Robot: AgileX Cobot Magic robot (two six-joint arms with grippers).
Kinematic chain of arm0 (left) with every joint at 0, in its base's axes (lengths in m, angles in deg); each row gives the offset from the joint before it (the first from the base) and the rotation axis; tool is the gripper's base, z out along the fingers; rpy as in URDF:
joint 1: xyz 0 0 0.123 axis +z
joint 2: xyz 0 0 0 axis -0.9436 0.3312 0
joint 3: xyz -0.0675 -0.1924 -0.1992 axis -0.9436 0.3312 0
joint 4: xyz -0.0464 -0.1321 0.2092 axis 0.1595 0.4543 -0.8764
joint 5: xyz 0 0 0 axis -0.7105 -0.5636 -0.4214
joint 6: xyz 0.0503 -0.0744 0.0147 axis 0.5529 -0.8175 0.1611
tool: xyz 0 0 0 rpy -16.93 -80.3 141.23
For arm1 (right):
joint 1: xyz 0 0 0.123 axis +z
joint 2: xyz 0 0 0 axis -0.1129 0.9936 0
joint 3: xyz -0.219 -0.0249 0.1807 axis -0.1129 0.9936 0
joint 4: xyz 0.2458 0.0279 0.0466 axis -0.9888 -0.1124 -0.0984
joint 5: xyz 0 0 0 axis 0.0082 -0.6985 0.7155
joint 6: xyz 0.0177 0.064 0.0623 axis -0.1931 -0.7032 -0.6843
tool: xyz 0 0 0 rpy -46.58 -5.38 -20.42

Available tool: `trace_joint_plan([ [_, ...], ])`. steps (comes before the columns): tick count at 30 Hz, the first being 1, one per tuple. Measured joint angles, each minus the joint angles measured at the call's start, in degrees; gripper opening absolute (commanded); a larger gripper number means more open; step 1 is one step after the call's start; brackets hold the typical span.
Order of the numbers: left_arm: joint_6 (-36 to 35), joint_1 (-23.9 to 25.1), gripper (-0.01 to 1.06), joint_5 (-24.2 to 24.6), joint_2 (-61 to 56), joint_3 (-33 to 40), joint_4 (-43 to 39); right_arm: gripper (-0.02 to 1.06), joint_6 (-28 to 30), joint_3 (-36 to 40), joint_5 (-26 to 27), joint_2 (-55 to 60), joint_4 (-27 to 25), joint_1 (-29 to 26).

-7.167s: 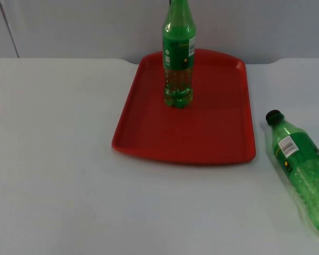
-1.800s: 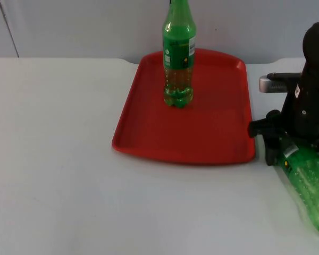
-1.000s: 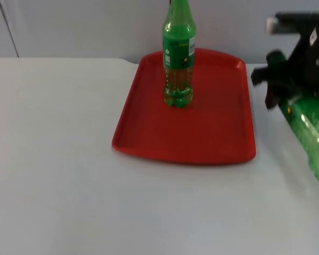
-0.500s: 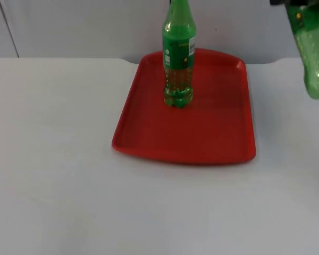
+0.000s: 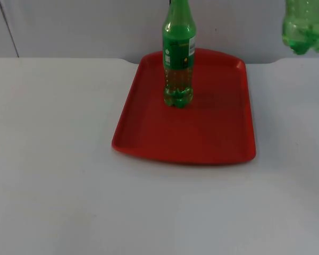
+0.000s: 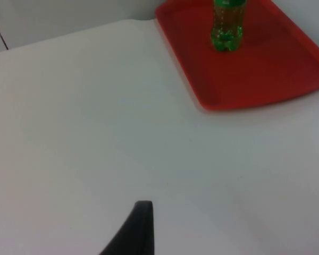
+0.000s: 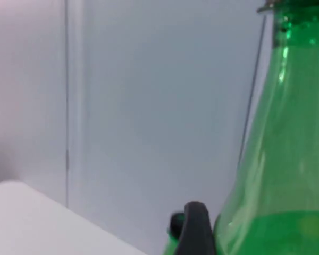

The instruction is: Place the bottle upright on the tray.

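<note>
A green bottle (image 5: 178, 58) stands upright on the far half of the red tray (image 5: 202, 133). A second green bottle (image 5: 305, 26) hangs in the air base down, above the table's far right, beyond the tray's right edge. My right gripper (image 7: 202, 234) is shut on this bottle (image 7: 287, 159), whose neck and shoulder rise close beside the black fingertip (image 7: 196, 226). My left gripper (image 6: 140, 229) waits over the bare table to the left of the tray (image 6: 255, 74), which carries the standing bottle (image 6: 227, 26).
The white table top (image 5: 58, 159) spreads to the left and in front of the tray. The grey partition wall (image 5: 85, 26) closes the table at the back, just behind the tray's far rim.
The right gripper came down on the bottle lying right of the tray, closed on it and lifted it up and back. The bottle has swung from lying to hanging base down.
</note>
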Motion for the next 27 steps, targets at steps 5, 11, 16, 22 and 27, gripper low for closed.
trace_joint_plan([
  [5, 0.0, 0.0, 1.05, 0.0, 0.0, 0.0, 0.0, 0.0, -3.37, 0.02, 6.32, 4.68, 1.29, 0.25],
  [11, 0.0, 0.0, 1.05, 0.0, 0.0, 0.0, 0.0, 0.0, -4.01, 0.02, 21.82, 11.06, 6.82, 0.25],
  [16, 0.0, 0.0, 1.05, 0.0, 0.0, 0.0, 0.0, 0.0, -5.58, 0.02, 27.4, 18.04, 8.24, 0.25],
  [22, 0.0, 0.0, 1.05, 0.0, 0.0, 0.0, 0.0, 0.0, -8.48, -3.98, 27.4, 25.63, 14.81, 0.25],
  [27, 0.0, 0.0, 1.05, 0.0, 0.0, 0.0, 0.0, 0.0, -10.71, -9.02, 27.62, 29.13, 16.47, 0.25],
])
